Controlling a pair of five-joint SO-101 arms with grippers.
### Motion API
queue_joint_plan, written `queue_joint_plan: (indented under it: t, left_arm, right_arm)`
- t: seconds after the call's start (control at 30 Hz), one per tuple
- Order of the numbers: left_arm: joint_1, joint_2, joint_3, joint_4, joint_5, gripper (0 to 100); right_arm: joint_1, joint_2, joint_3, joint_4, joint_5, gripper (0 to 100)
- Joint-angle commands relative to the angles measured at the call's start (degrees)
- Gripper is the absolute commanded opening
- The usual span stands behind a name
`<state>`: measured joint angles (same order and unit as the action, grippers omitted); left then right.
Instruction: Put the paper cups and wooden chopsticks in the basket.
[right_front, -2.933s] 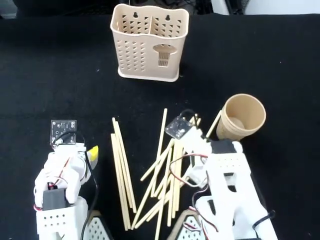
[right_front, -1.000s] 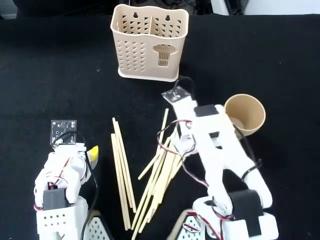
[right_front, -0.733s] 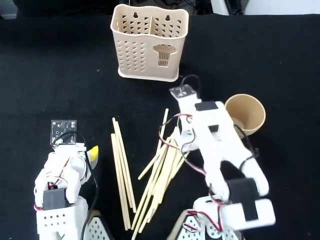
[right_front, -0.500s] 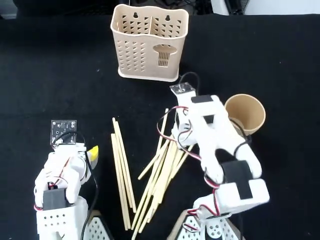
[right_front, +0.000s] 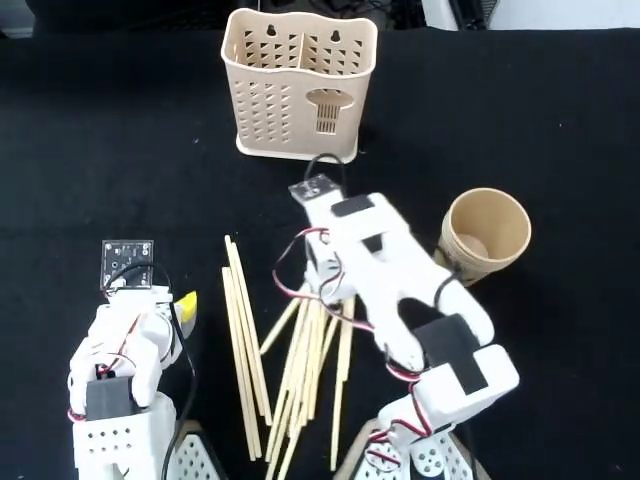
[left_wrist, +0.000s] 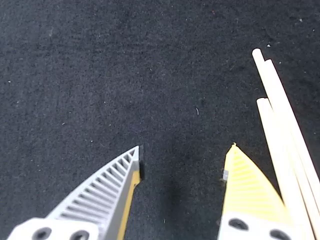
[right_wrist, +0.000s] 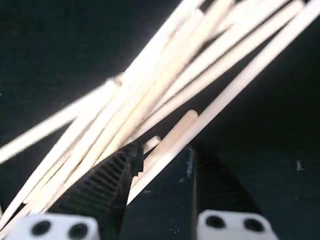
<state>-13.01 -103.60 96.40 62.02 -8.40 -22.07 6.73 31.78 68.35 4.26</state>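
High view, largest thing first: what have you got?

The black tabletop (right_front: 100, 150). My right arm (right_front: 400, 290) stretches across its middle, and my left arm (right_front: 120, 370) sits folded at the near left. The basket (right_front: 300, 85) stands upright at the far edge, its divided top open.

Where do the chopsticks lie, and which way do they point?

The bundle of chopsticks (right_front: 305, 365) lies on the cloth between my two arms. Its long axis runs from the near edge towards the basket, leaning a little right. The far ends are gathered under my right wrist and the near ends fan out. The separate chopsticks (right_front: 245, 340) lie just left of the bundle, close together. They also point near to far, with their far tips tilted slightly left.

And the cup?

The paper cup (right_front: 483, 235) sits right of my right arm, well apart from the basket, its mouth showing. I cannot tell whether it stands or leans.

Your claws?

In the right wrist view, my right claw (right_wrist: 163, 150) is part open over a few sticks of the bundle, which cross between its fingers. In the left wrist view, my left claw (left_wrist: 185, 150) is spread wide over bare cloth, holding nothing. The separate chopsticks run just beside its yellow finger (left_wrist: 250, 185).
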Motion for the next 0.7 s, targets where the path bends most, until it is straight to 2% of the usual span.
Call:
queue_joint_plan:
  t: [0.0, 0.3, 0.4, 0.53, 0.67]
  left_arm:
    - [0.7, -0.4, 0.9, -0.2, -0.1, 28]
    - [0.7, -0.4, 0.9, -0.1, -0.1, 28]
    - [0.7, -0.4, 0.9, -0.2, -0.1, 28]
    - [0.7, -0.4, 0.9, -0.2, -0.1, 28]
    - [0.7, -0.4, 0.9, -0.2, -0.1, 28]
  right_arm:
    - [-1.7, 0.4, -1.6, -0.5, -0.8, 15.0]
    - [-1.7, 0.5, 2.6, -0.7, -0.1, 14.6]
    - [-1.7, 0.1, 5.3, -2.4, 2.7, 14.3]
    - [-1.6, 0.1, 8.3, -6.2, 5.5, 1.8]
    - [-1.6, 0.0, 8.0, -6.2, 5.4, 2.2]
